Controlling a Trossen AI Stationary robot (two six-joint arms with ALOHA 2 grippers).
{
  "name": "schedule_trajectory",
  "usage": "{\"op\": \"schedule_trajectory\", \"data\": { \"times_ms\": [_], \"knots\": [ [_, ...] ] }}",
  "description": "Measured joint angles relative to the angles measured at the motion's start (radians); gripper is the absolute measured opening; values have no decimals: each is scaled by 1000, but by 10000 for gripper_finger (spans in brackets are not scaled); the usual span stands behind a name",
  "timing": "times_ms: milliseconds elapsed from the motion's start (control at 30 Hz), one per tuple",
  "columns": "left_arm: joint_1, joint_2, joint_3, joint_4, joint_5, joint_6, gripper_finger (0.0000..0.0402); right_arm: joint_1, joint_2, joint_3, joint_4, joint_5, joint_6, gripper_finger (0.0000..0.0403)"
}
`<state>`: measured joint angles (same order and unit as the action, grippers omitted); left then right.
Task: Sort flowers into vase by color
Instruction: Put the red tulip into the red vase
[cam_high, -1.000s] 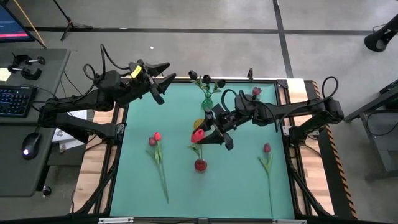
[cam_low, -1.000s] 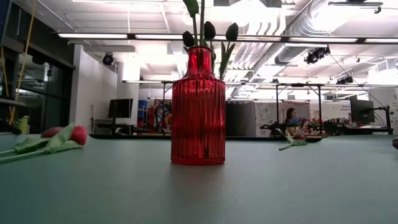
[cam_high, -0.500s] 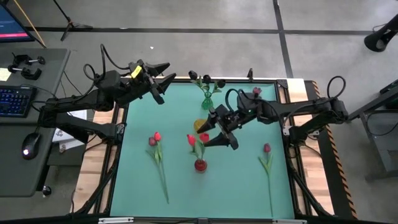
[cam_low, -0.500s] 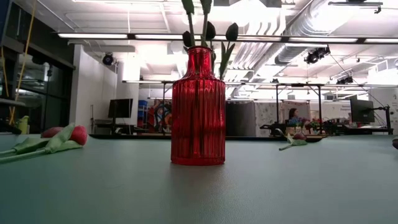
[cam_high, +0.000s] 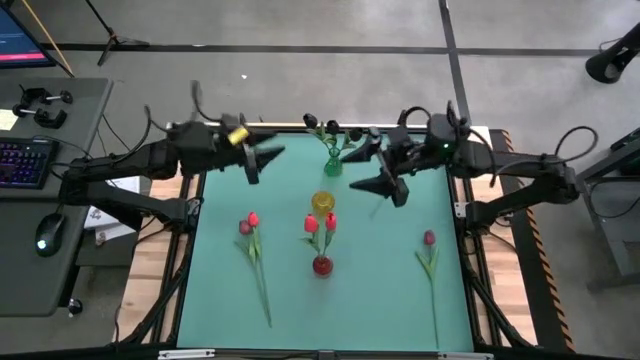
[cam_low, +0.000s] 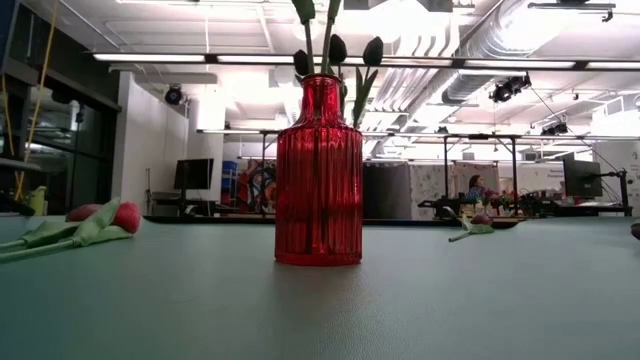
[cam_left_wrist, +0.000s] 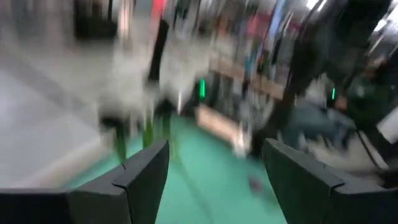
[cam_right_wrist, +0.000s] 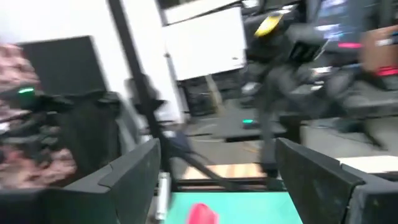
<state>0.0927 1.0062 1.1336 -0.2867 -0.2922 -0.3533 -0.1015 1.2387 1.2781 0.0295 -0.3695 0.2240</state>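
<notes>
In the high view a red vase (cam_high: 322, 265) stands near the table's middle with two red tulips (cam_high: 319, 222) in it. A yellow vase (cam_high: 322, 202) is behind it. A green vase (cam_high: 333, 165) at the far edge holds dark tulips (cam_high: 331, 127). Two tulips (cam_high: 249, 224) lie flat left of the red vase, and one tulip (cam_high: 429, 239) lies flat to its right. My right gripper (cam_high: 368, 168) is open in the air just right of the green vase. My left gripper (cam_high: 264, 160) is open above the far left part of the table. The low view shows the red vase (cam_low: 320, 170) up close.
The table's raised frame (cam_high: 196, 190) runs along both sides. A desk with a keyboard (cam_high: 22, 160) and mouse stands off the left edge. The teal mat (cam_high: 370, 290) in front of the red vase is bare between the lying tulips.
My right gripper has let go of a red tulip, which now stands in the red vase beside the other one. It has then risen and drawn back toward the table's far right. My left gripper has swung a little toward the near edge and the table's middle.
</notes>
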Motion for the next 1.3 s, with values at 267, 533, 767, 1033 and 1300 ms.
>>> {"op": "schedule_trajectory", "data": {
  "times_ms": [267,533,767,1033,1300],
  "knots": [
    [-237,67,0,-644,313,-678,248,-58,-66,0,-166,239,-90,304],
    [-526,315,0,-818,226,-1183,248,-114,-61,0,-239,309,-94,304],
    [-487,540,0,-788,316,-1259,248,-155,-61,-2,-295,309,-94,304],
    [-453,711,0,-678,354,-1238,185,-156,-61,-2,-390,307,-94,304],
    [-448,751,-9,-714,273,-1330,54,-156,-61,-2,-431,307,-94,304]
  ]
}}
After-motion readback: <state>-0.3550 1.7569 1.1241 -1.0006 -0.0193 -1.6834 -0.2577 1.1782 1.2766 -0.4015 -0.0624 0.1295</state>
